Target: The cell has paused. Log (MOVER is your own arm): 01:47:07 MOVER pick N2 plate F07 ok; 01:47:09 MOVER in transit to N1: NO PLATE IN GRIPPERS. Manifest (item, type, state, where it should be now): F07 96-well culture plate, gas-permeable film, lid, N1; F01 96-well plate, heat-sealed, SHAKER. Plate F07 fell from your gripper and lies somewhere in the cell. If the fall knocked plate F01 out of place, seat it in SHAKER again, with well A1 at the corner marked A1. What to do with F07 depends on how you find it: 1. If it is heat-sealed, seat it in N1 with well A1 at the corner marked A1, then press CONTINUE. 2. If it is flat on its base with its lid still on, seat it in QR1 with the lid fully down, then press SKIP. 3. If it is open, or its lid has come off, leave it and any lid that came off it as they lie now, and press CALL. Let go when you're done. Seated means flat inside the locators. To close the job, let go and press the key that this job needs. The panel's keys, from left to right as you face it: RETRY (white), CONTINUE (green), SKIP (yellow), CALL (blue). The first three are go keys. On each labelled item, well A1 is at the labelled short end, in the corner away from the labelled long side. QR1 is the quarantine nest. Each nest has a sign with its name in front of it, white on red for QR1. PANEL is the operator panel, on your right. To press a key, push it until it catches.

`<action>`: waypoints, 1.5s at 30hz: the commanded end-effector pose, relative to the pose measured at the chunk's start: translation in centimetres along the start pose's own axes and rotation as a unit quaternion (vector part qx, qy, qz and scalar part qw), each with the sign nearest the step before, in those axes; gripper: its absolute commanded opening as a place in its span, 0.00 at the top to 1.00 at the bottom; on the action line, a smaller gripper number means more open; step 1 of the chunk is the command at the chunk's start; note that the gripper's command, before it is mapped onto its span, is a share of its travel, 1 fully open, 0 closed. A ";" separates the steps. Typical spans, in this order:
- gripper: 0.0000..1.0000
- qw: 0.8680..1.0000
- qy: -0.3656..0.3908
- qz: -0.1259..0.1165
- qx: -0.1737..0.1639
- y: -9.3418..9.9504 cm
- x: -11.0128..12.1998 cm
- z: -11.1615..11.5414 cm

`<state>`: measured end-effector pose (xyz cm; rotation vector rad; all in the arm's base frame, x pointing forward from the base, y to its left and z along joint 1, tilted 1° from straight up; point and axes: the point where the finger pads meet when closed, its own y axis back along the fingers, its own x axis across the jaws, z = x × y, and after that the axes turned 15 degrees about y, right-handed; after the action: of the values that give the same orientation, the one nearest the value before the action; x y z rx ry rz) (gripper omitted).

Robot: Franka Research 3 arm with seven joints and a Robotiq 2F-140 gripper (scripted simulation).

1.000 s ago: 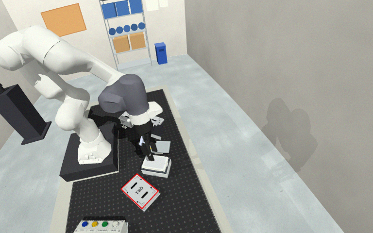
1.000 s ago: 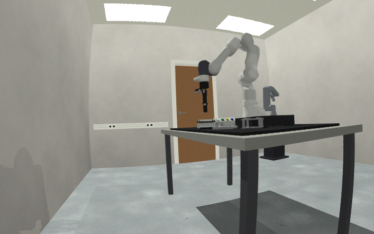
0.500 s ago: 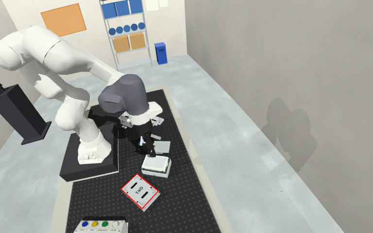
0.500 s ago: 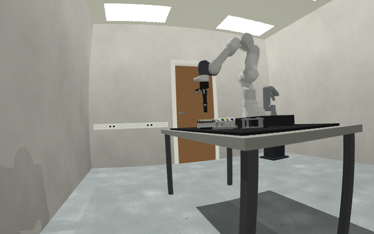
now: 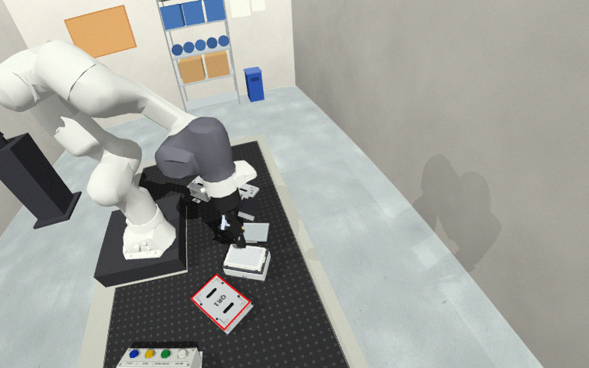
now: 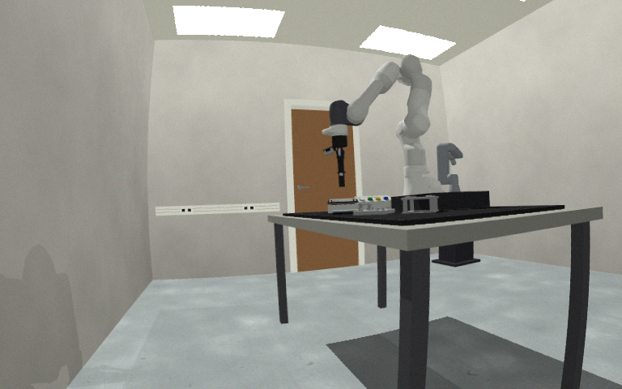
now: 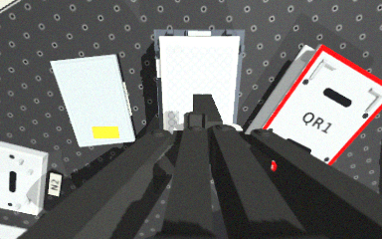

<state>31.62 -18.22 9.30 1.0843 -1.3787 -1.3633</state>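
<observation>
My gripper (image 5: 240, 244) (image 6: 341, 185) (image 7: 201, 109) is shut and empty, above the shaker's near end. A white-topped plate (image 5: 246, 255) (image 7: 199, 65) lies on the shaker (image 5: 243, 274) (image 7: 242, 57); it looks flat, its near edge hidden by the fingers in the wrist view. Beside it a pale blue rectangular item (image 5: 257, 231) (image 7: 90, 90) with a yellow patch (image 7: 105, 132) lies on the mat, a small label on its long side; I cannot tell whether it is lidded. The red-bordered QR1 nest (image 5: 223, 290) (image 7: 343, 119) holds nothing. The panel (image 5: 193, 362) has blue, yellow, green and white keys.
A white nest (image 7: 30, 154) stands behind the N2 sign (image 7: 55, 184) at the wrist view's left. Further fixtures (image 5: 249, 189) stand beyond the gripper, partly hidden by the arm. The grey bar-like piece (image 5: 246, 215) seen past the pale blue item is part of my gripper.
</observation>
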 end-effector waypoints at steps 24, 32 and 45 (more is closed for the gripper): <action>0.90 0.998 0.055 0.000 0.000 0.1 -14.8 -1.0; 0.30 0.998 0.055 0.000 0.000 0.1 -14.8 -1.0; 0.30 0.998 0.055 0.000 0.000 0.1 -14.8 -1.0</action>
<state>35.69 -4.06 9.16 1.1425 -1.2879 -1.2785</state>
